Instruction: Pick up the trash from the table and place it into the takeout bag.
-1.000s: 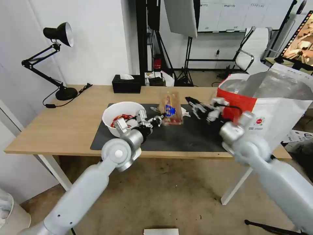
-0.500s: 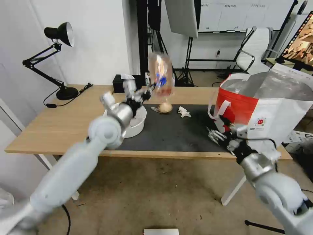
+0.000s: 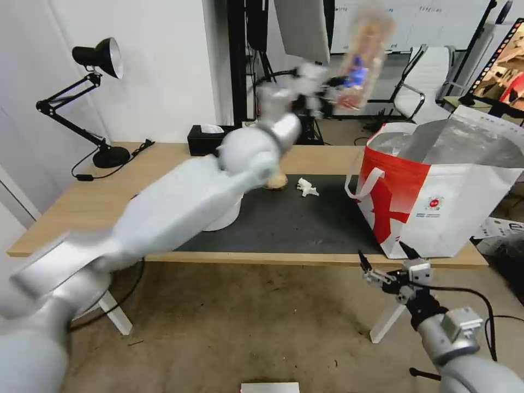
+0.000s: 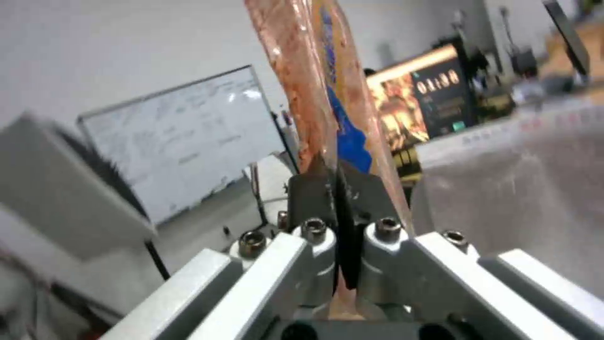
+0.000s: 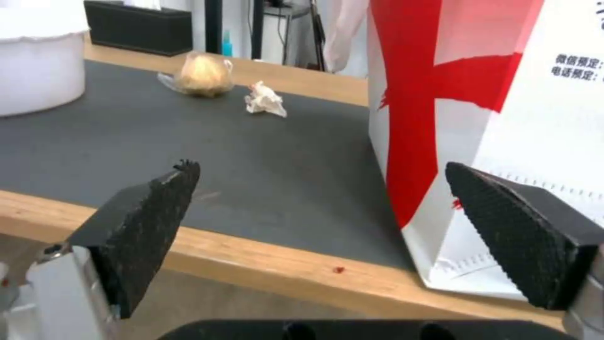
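Three bits of trash sit on the table (image 3: pixel 136 180): one white bowl (image 5: pixel 37 61), one knotted bag (image 3: pixel 275 180), one tissue (image 3: pixel 307 188). Left gripper (image 3: pixel 330 90) pinches the plastic tray (image 3: pixel 360 60) aloft; right gripper (image 3: pixel 388 266) hangs spread near the takeout bag (image 3: pixel 436 196).

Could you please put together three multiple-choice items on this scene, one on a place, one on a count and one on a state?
1. Where is the clear plastic tray?
A. on the mat
B. held in the air, above and behind the takeout bag
C. inside the white bowl

2. How many small trash items lie on the dark mat besides the bowl?
A. two
B. four
C. none

3. How is the right gripper?
A. shut on the tissue
B. open, holding nothing
C. shut on the bag's strap

Answers: 1 B, the left gripper clamps it aloft; 2 A, the tan knotted bag and crumpled tissue; 3 B, its pads stand wide apart in front of the table edge.
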Motion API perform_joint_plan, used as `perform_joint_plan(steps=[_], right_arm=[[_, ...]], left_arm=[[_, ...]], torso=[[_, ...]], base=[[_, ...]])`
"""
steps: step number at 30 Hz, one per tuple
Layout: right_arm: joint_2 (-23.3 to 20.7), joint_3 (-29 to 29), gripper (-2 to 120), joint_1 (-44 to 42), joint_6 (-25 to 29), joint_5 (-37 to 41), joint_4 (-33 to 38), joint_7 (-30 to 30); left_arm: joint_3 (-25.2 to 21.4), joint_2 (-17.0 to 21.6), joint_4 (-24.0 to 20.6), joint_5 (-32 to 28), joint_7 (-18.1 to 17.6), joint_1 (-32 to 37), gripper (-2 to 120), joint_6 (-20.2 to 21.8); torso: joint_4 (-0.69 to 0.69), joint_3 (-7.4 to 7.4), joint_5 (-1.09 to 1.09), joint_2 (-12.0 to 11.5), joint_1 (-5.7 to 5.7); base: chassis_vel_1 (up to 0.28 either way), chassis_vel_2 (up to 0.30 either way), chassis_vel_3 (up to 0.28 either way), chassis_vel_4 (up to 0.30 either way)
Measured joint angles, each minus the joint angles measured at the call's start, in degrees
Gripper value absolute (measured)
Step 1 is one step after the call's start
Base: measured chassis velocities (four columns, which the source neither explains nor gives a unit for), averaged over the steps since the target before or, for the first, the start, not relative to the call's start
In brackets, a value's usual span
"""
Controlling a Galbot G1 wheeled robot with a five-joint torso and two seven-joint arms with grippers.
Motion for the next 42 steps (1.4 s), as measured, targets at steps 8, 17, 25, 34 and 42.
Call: perform_joint_plan(steps=[8, 17, 25, 34, 42], right_arm=[[3.2, -1.3, 100, -0.8, 1.8, -3.2, -0.3, -0.9], [2.6, -1.7, 100, -1.2, 2.5, -3.7, -0.3, -1.3], [1.7, -2.2, 100, -0.4, 2.4, -3.3, -0.6, -1.4], [2.3, -2.1, 100, -1.2, 2.2, 0.1, 1.1, -1.3], [4.1, -1.2, 100, -2.7, 3.5, 0.7, 2.6, -1.0]], left_arm=[[5.7, -8.6, 12.4, 13.9, 10.7, -3.6, 0, -6.8], [6.2, -8.7, 11.4, 10.7, 11.5, -3.7, 15, -6.5], [6.1, -5.9, 8.9, 8.2, 11.1, -3.2, 42, -4.7], [2.7, 2.0, -2.9, 0.6, 4.6, 0.7, 77, 0.8], [-6.9, 20.3, -18.9, 0.3, 2.0, 17.7, 99, 1.8]], torso=[[0.0, 0.0, -0.01, 0.0, 0.0], [0.01, 0.0, -0.02, 0.0, 0.0], [0.04, 0.0, -0.03, 0.0, 0.0], [0.02, 0.0, -0.03, 0.0, 0.0], [0.02, 0.0, -0.07, 0.0, 0.0]], base=[[0.0, 0.0, 0.0, 0.0], [0.0, 0.0, 0.0, 0.0], [0.0, 0.0, 0.0, 0.0], [0.0, 0.0, 0.0, 0.0], [0.0, 0.0, 0.0, 0.0]])
